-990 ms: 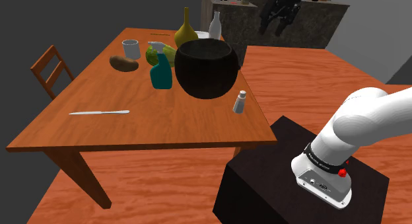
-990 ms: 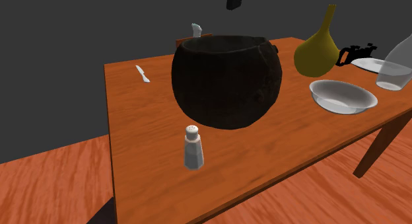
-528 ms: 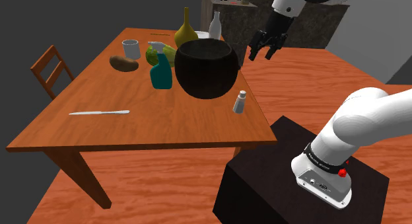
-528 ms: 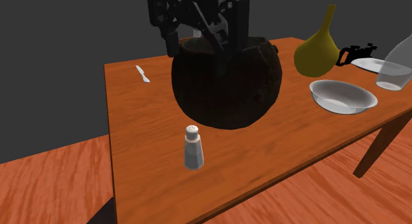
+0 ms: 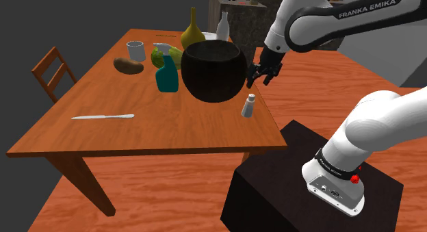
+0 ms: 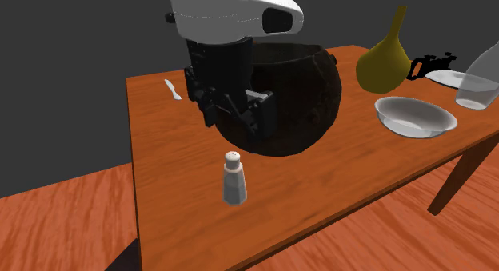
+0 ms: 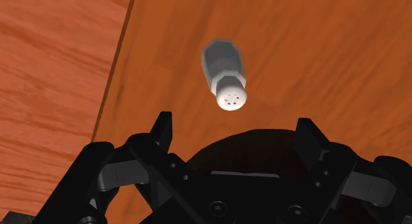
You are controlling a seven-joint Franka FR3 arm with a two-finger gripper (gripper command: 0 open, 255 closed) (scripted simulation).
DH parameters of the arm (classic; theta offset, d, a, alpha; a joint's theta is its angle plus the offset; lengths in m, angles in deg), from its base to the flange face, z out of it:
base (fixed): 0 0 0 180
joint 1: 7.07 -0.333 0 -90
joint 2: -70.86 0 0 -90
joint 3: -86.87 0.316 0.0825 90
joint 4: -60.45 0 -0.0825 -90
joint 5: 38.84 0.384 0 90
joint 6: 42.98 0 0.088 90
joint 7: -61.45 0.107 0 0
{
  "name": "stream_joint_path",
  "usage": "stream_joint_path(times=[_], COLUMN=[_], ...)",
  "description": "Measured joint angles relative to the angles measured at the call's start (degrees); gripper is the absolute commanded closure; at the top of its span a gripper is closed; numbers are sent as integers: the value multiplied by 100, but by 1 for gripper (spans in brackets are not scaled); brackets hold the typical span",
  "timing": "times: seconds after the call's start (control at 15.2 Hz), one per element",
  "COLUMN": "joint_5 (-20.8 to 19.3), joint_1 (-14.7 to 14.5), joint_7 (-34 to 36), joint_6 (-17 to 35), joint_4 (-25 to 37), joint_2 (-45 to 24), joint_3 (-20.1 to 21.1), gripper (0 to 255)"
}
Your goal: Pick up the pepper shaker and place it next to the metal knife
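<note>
A: Start with the shoulder view. Which step is this?

B: The approach, I'd judge. The gripper (image 5: pixel 261 76) hangs over the right side of the table (image 5: pixel 171 131), a little above and beyond the pepper shaker (image 5: pixel 248 105), and does not touch it. The shaker stands upright by the table's right edge, just to the right of the black pot (image 5: pixel 213 71). The knife (image 5: pixel 102 117) lies flat well apart from it, toward the left near edge.

A: And the second exterior view?

B: There the pepper shaker (image 6: pixel 233 177) stands alone on bare wood at the near edge. The gripper (image 6: pixel 240 121) is above and behind it, in front of the black pot (image 6: pixel 308 101). The knife (image 6: pixel 172 89) lies at the table's far left.

A: What does the wrist view say about the jaws?

B: They are spread wide with nothing between them. The fingers (image 7: pixel 162 127) stand apart on either side, and the pepper shaker (image 7: pixel 225 75) sits ahead of the gripper (image 7: pixel 236 127), roughly centred but beyond the tips.

A: How does the shaker look?

B: It is pale grey and slender, with a faceted body and a rounded cap dotted with small holes. I'd guess it tips easily.

A: What does the next move call for?

B: A straight descent so the fingers straddle the body below the cap, keeping clear of the pot. Then close, lift, and carry it left across the table to the knife.
</note>
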Motion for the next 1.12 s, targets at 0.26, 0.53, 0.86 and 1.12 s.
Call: stream_joint_path(times=[0.26, 0.53, 0.86, 1.12], joint_5=[41, 72, 79, 79], joint_1=[-17, -26, -21, -20], joint_7=[84, 96, 82, 81], joint_6=[636, 1075, 1265, 1271], joint_4=[-362, -480, -527, -527], joint_2=[-270, -588, -727, -733], joint_3=[124, 176, 182, 182], gripper=[0, 0, 0, 255])
